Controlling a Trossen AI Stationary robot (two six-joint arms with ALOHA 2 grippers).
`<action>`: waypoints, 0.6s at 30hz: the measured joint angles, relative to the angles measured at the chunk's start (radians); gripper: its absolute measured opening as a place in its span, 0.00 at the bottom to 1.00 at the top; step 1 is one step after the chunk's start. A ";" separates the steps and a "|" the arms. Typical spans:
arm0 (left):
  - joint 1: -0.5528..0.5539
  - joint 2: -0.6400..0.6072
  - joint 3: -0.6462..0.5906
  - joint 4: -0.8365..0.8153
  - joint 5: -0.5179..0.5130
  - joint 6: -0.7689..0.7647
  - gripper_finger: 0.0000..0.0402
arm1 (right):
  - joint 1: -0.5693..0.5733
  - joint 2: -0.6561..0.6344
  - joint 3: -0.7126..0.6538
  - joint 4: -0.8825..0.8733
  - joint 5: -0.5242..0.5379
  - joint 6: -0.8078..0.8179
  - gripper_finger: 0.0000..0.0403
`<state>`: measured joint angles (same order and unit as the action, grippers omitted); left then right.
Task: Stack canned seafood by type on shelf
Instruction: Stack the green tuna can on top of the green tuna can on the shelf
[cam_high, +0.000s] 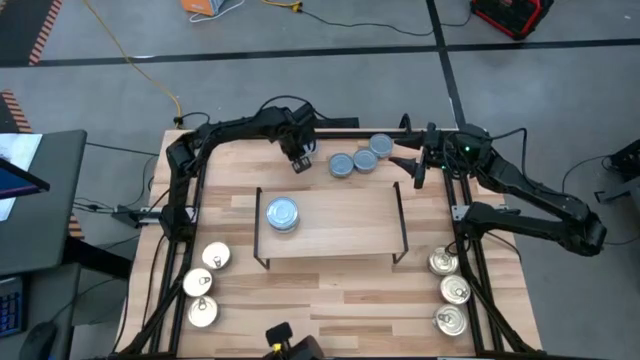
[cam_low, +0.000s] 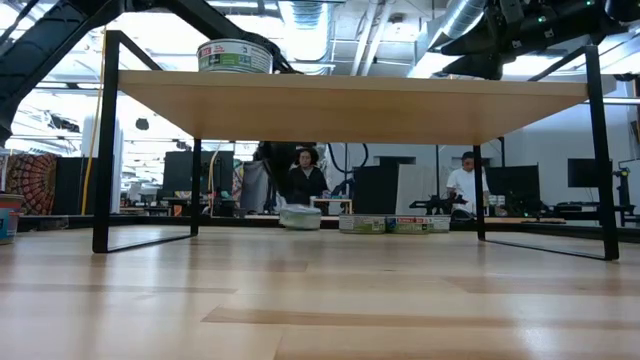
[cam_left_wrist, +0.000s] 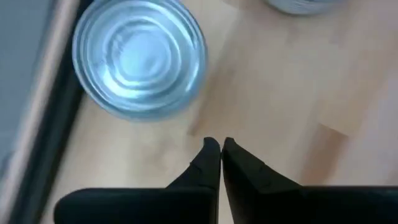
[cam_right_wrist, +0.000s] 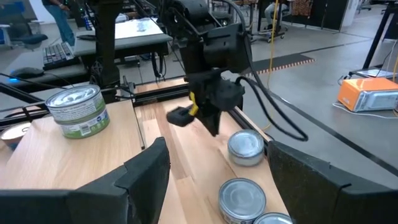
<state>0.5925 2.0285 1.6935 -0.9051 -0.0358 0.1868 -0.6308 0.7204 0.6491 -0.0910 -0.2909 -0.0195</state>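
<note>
At the near-left corner of the table (cam_high: 330, 310), three silver-gold tins (cam_high: 201, 284) lie in a short row, lids up, well apart from the shelf (cam_high: 335, 235). Left part of the shelf top carries a stack of blue-grey tins (cam_high: 282, 214); the low view shows it as a stack with a green-and-white label, standing upright near the shelf's left end. Beyond the shelf's far edge, the left gripper (cam_high: 300, 162) hangs over bare table, jaws pressed together with nothing between them; its wrist view shows the two fingertips (cam_left_wrist: 211, 152) meeting, one blue-grey tin lid just ahead. To the right of that gripper, three loose blue-grey tins (cam_high: 360, 158) sit on the table in a slanted line behind the shelf, touching or nearly so. Farther right, the right gripper (cam_high: 418, 168) waits at the far-right edge of the table, jaws wide, holding nothing. Along the near-right edge, three more silver-gold tins (cam_high: 449, 291) lie in a column. People show in the room behind the table in the low view.
</note>
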 joint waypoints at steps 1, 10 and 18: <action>-0.001 0.000 0.004 -0.018 0.023 0.004 0.02 | 0.000 0.000 0.000 -0.001 0.000 0.000 0.73; 0.000 0.000 0.068 -0.002 -0.043 0.036 0.03 | 0.000 0.000 0.000 0.007 0.000 0.003 0.73; -0.004 0.021 0.010 0.120 -0.116 0.414 0.35 | 0.002 0.000 0.000 0.000 0.000 -0.003 0.73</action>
<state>0.5888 2.0495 1.7039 -0.7848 -0.1523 0.6009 -0.6289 0.7208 0.6491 -0.0910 -0.2905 -0.0227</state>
